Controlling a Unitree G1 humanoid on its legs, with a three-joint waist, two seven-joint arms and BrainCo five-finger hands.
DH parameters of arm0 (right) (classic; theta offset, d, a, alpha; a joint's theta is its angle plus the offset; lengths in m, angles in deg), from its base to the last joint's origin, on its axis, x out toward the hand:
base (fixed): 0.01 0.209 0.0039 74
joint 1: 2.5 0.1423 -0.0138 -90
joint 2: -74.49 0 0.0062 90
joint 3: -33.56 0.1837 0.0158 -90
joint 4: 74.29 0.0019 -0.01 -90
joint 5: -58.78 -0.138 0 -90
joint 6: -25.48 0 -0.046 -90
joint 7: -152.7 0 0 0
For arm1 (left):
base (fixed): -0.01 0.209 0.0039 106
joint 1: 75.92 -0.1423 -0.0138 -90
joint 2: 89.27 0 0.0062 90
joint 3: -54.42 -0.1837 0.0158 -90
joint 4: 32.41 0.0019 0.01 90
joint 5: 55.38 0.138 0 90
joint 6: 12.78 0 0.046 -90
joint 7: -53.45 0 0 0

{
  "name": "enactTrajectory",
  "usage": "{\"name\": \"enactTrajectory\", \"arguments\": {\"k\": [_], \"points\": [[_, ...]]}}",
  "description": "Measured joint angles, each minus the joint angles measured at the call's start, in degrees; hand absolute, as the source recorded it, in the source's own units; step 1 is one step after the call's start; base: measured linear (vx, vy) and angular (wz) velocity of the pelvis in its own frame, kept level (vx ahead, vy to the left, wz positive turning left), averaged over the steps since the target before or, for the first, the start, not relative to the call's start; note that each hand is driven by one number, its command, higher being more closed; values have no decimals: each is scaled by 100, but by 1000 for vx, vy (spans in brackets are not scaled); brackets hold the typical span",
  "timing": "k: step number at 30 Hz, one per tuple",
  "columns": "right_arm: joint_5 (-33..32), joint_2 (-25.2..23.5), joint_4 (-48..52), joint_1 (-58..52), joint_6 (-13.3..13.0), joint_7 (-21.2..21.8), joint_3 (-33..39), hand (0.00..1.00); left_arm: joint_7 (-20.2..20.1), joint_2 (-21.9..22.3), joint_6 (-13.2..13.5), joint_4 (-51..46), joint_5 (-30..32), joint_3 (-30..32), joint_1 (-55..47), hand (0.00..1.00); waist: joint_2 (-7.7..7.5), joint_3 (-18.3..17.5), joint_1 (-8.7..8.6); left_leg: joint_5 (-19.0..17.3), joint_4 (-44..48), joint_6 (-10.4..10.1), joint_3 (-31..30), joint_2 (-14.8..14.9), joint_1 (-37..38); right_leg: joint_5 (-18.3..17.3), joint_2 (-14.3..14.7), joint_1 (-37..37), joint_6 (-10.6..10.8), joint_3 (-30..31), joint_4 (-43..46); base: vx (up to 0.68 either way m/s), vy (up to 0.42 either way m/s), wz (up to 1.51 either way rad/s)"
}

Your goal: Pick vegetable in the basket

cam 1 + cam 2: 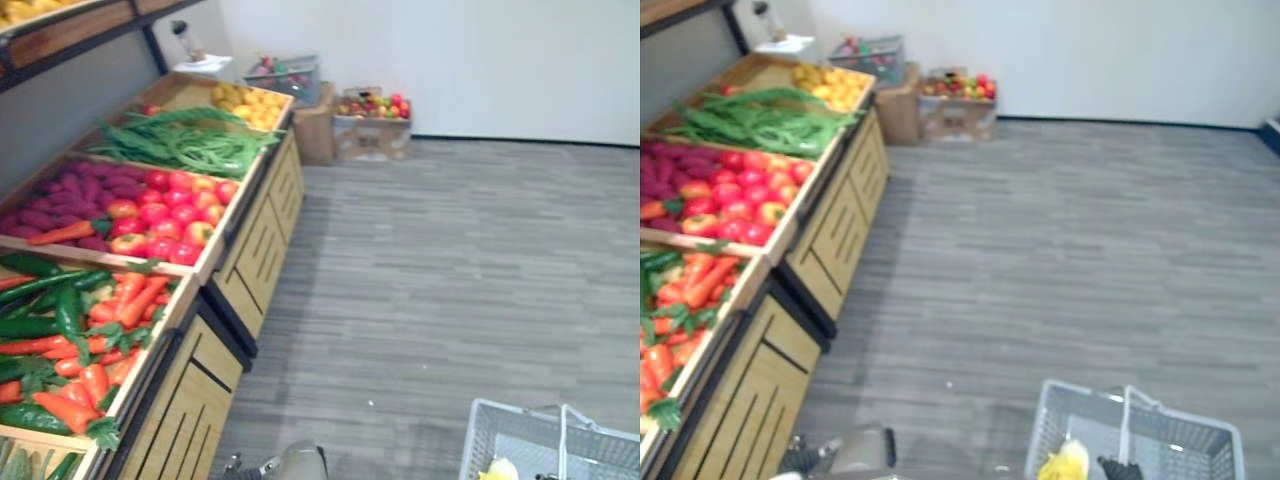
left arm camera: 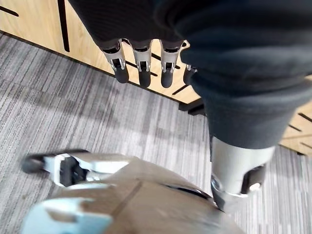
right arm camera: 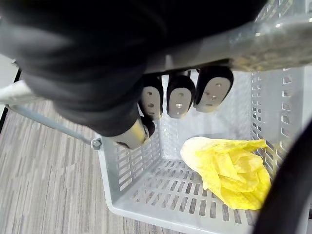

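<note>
A pale grey plastic basket hangs low at my right side, over the carpet. My right hand is shut on its handle, fingers curled round the bar. Inside the basket lies a yellow leafy vegetable, also seen as a yellow patch at the basket's near wall. My left hand hangs open and holds nothing, its fingers straight in front of the wooden cabinet front.
A wooden produce stand runs along the left with carrots and cucumbers, tomatoes, purple roots, green beans and yellow fruit. Boxes of fruit stand by the far wall. Grey carpet lies open to the right.
</note>
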Motion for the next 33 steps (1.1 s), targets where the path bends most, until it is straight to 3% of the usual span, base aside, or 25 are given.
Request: {"name": "enactTrajectory", "arguments": {"k": [1, 2, 4, 5, 7, 8, 9, 10, 11, 12, 14, 15, 17, 19, 20, 22, 24, 26, 27, 28, 30, 31, 33], "points": [[-19, -106, -65, -19, 9, -14, -5, 100, 11, -109, -12, 27, 12, -99, -26, 0, -94, -91, -45, -215, -520, 251, 513, -153, 187, -100, -67, 82, 19, -37, -67, 393, 164, 119], [-32, -157, -86, -13, 5, 1, -9, 100, 3, -220, -7, 27, 28, -212, 9, 0, -220, -187, -73, -243, -990, 263, 831, -308, 265, -64, -86, 72, 25, 38, -294, 272, 97, 123], [-42, -140, -170, 194, 1, -3, 4, 100, -4, -345, -9, 52, 42, -316, 119, 0, -261, -150, -59, -223, -1188, 407, 1290, -318, 191, 349, 40, 142, -16, 205, -753, 281, 108, 81], [-18, -131, -230, 328, 1, 5, -31, 100, -5, -369, -27, 158, 93, -287, 67, 0, -255, -147, -43, -288, -1103, 658, 1473, -276, 257, 541, 89, 301, -7, 362, -862, 356, 154, 45], [6, -134, -235, 352, 1, 19, -165, 100, -20, -353, -90, 246, 232, -255, -78, 0, -276, -204, -39, -495, -1250, 880, 1530, -418, 549, 578, -19, 349, 11, 565, -423, 288, 159, 38], [11, -125, -241, 398, -5, 28, -208, 100, -22, -307, -94, 241, 241, -255, -163, 0, -276, -285, -27, -609, -1468, 863, 1490, -556, 710, 613, -147, 112, 75, 713, 261, 245, 141, 39], [13, -117, -248, 455, -5, 28, -207, 100, -24, -280, -97, 244, 242, -255, -188, 0, -279, -294, -26, -656, -1536, 806, 1433, -604, 759, 703, -220, -100, 232, 799, 756, 249, 133, 38], [13, -112, -263, 562, -12, 28, -207, 100, -32, -263, -101, 243, 246, -256, -237, 0, -187, -345, -11, -673, -1725, 776, 1355, -695, 930, 1111, -351, -534, 869, 1084, 1811, 196, 97, 33], [12, -113, -281, 607, -28, 28, -209, 100, -32, -271, -107, 236, 246, -257, -262, 0, -170, -357, 3, -679, -1807, 767, 1262, -744, 1015, 1454, -364, -769, 1017, 1283, 2274, 251, 119, 59], [7, -113, -318, 656, -110, 28, -205, 100, -28, -306, -124, 199, 245, -266, -284, 0, -165, -356, -40, -674, -1972, 764, 1026, -855, 1232, 2089, -344, -1103, 1094, 1541, 3098, 258, 91, 94], [1, -103, -319, 662, -225, 26, -105, 100, -26, -351, -141, 162, 242, -302, -277, 0, -149, -343, -72, -648, -2189, 784, 536, -1021, 1597, 2044, -301, -1492, 1044, 1544, 4191, 266, 48, 121], [-14, -67, -316, 637, -250, 23, -70, 100, -21, -355, -140, 110, 237, -320, -276, 0, -99, -325, -81, -620, -2381, 774, 205, -1091, 1849, 1812, -209, -1732, 936, 1551, 4512, 265, -26, 156], [-48, -45, -284, 546, -340, 23, 100, 100, -3, -351, -140, 112, 223, -327, -183, 0, -94, -321, -108, -575, -2534, 772, -413, -1178, 2095, 1333, -192, -1964, 713, 1388, 4222, 277, -80, 180], [-54, -45, -287, 447, -339, 14, 384, 100, 23, -255, -139, 106, 193, -181, -67, 0, -123, -311, -102, -611, -2534, 709, -1244, -1233, 2279, 1037, -254, -2106, 297, 1550, 2956, 239, -130, 191], [-54, -49, -285, 426, -338, 16, 436, 100, 28, -214, -138, 96, 193, -83, -28, 0, -115, -315, -84, -632, -2526, 678, -1420, -1224, 2315, 1017, -244, -2113, 255, 1670, 2526, 298, -193, 168], [-69, -132, -289, 424, -291, 15, 574, 100, 53, -103, -138, -18, 134, 279, -32, 0, -78, -316, -27, -870, -2284, 473, -2101, -1048, 2296, 1053, -74, -2072, 227, 2308, 766, 391, -336, 146], [-240, -244, -285, 429, -193, 10, 605, 100, 54, -99, -137, -25, 131, 395, -10, 0, -78, -315, -18, -1134, -2026, 242, -2584, -874, 2244, 1070, 10, -1989, 246, 2627, -188, 383, -447, 133], [-295, -404, -273, 383, -157, 13, 710, 100, 46, -107, -133, -104, 128, 508, 16, 0, -254, -336, 11, -1456, -1707, -29, -2978, -849, 2158, 1300, -26, -1915, 176, 2792, -643, 355, -530, 126], [-309, -487, -256, 328, -120, 19, 837, 100, 28, -100, -132, -116, 128, 644, 42, 0, -379, -350, 21, -1627, -1603, -202, -3207, -808, 2155, 1783, -64, -1931, 517, 2676, -415, 275, -471, 100], [-380, -471, -231, 317, -102, 15, 973, 100, 18, 28, -142, -89, 128, 661, 71, 0, -226, -351, 29, -1622, -1612, -231, -3231, -611, 2157, 1648, 62, -1941, 330, 2465, -235, 323, -524, 118], [-447, -399, -170, 276, -100, 18, 1265, 100, 15, 325, -116, -106, 126, 700, 54, 0, 67, -385, 30, -1308, -1892, -370, -3018, -221, 2212, 1216, 200, -1946, 152, 2000, 87, 313, -459, 92], [-450, -354, -171, 280, -85, 29, 1302, 100, 14, 387, -115, -101, 126, 720, 13, 0, 154, -383, 24, -1074, -2104, -463, -2996, -68, 2236, 1090, 260, -1940, 40, 1814, 210, 353, -544, 88], [-451, -339, -210, 283, -42, 39, 1395, 100, 11, 388, -126, -102, -14, 907, -22, 0, 183, -384, 7, -744, -2150, -514, -2993, 149, 2134, 951, 360, -1799, -148, 1419, 225, 236, -375, 70]]}}
